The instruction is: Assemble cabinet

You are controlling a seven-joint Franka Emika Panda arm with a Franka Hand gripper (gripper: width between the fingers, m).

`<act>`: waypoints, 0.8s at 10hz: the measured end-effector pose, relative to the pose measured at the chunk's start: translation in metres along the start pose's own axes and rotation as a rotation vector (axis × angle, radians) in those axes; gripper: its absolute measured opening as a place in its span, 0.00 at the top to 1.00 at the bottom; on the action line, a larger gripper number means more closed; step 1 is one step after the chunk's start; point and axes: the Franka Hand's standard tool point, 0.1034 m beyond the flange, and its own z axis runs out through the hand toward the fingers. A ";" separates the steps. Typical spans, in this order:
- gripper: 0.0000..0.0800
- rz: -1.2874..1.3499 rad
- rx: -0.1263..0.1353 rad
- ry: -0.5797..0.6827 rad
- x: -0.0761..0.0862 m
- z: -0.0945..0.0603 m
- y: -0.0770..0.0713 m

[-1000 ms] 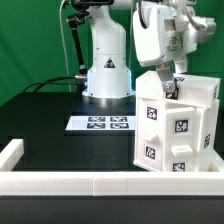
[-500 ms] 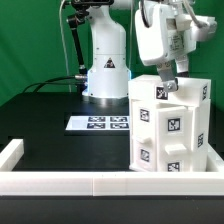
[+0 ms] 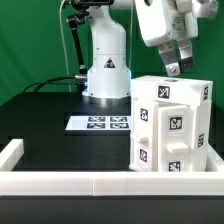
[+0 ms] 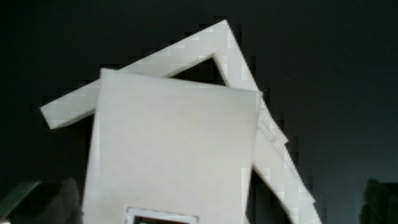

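Observation:
The white cabinet [image 3: 170,125] stands upright at the exterior view's right, near the front wall, with black-and-white tags on its faces. My gripper [image 3: 178,68] hangs just above its top rear edge, apart from it, with the jaws spread and nothing between them. In the wrist view the cabinet's top [image 4: 178,140] fills the middle as a pale slab with angled white edges behind it, and a tag's edge shows on it. My fingers are only dim dark shapes at the picture's edges.
The marker board [image 3: 100,123] lies flat in front of the robot base [image 3: 107,72]. A long low white border wall [image 3: 90,183] runs along the front, with a short return [image 3: 10,155] at the exterior view's left. Cables hang behind the base.
The cabinet turned and settled square while my gripper was on its top. My gripper has now let go and risen above it.

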 end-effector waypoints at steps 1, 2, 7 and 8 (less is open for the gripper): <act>0.00 -0.025 -0.001 0.001 0.000 0.001 0.000; 0.00 -0.062 -0.010 0.006 0.001 0.002 0.001; 0.00 -0.721 -0.116 0.046 -0.012 0.002 -0.001; 0.00 -0.771 -0.118 0.042 -0.013 0.001 -0.001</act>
